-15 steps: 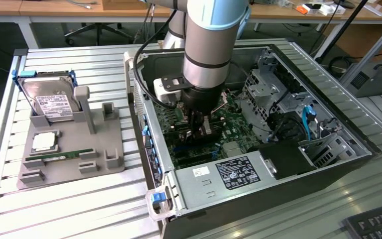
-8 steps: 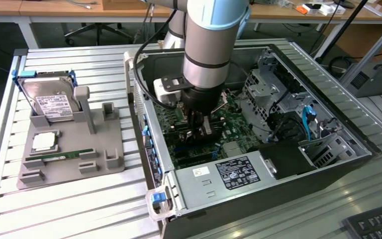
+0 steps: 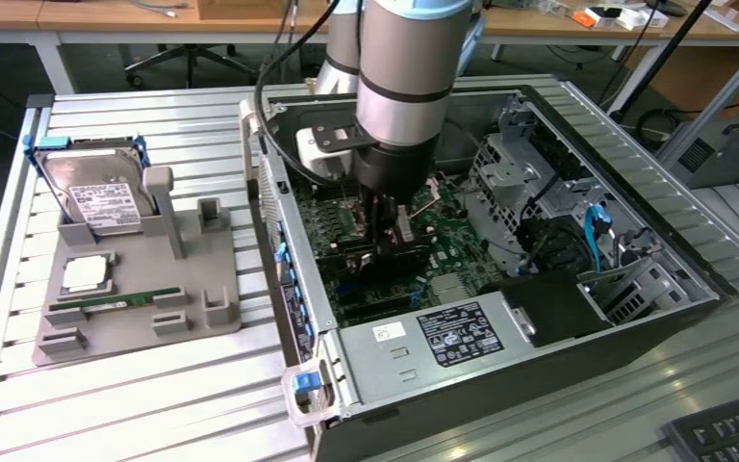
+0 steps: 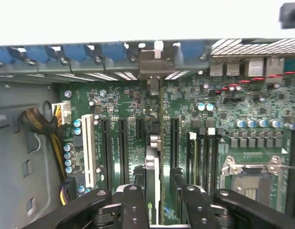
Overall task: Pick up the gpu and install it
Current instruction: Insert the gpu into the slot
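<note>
The silver-and-grey robot arm point(image 3: 402, 87) reaches steeply down from the far edge of the worktop into the open black computer case point(image 3: 626, 318), its wrist close to vertical above the green motherboard point(image 3: 441, 255). The end effector point(image 3: 389, 231) hangs low inside the case, its black fingers point(image 4: 137, 202) pointing down at the board.

In the wrist view the two fingers stand spread apart on either side of the gpu point(image 4: 153, 167), a thin flat circuit card seen edge-on, standing upright among the long black expansion slots point(image 4: 122, 143). A narrow gap shows between each finger and the card, so the end effector is spread and not pinching it. The card runs straight towards the rear wall of the case, where its silver metal end bracket point(image 4: 152, 62) meets the row of blue slot clips point(image 4: 71, 52).

On the slatted metal worktop point(image 3: 151, 404), towards its near corner on the exterior view's left, a grey moulded parts holder point(image 3: 203, 289) lies beside the case. It carries a boxy silver hard drive with a white label point(image 3: 97, 200), a square silver processor point(image 3: 85, 274) and a narrow green memory stick point(image 3: 119, 301). A silver power supply with a black label point(image 3: 427, 346) fills the near end of the case.
</note>
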### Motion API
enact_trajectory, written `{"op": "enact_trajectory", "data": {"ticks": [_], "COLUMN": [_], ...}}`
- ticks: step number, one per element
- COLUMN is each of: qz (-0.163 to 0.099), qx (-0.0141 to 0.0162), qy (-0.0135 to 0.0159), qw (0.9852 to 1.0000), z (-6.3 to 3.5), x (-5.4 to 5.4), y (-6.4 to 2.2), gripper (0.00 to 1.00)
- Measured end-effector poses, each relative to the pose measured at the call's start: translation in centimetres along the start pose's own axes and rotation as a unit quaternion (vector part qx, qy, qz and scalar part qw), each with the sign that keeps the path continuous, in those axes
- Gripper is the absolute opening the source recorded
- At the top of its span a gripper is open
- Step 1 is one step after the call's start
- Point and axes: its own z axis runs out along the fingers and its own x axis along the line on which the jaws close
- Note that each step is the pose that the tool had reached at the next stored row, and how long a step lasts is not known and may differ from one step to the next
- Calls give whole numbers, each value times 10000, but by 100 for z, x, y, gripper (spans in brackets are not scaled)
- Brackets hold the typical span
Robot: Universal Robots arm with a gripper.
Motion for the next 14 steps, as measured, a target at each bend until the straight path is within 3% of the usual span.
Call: {"op": "enact_trajectory", "data": {"ticks": [2,6,8,11,12,14], "qz": [0,-2,-4,-7,-8,-9], "qx": [3,5,-7,-84,-127,-164], "qy": [0,-1,-3,-2,-1,-1], "qw": [10000,10000,10000,10000,9999,9999], "z": [-58,-115,-114,-102,-92,-81], "x": [-18,-23,-22,-17,-17,-19], "y": [-1,-4,-31,-172,-269,-388], "gripper": [33,11,11,11,11,11]}}
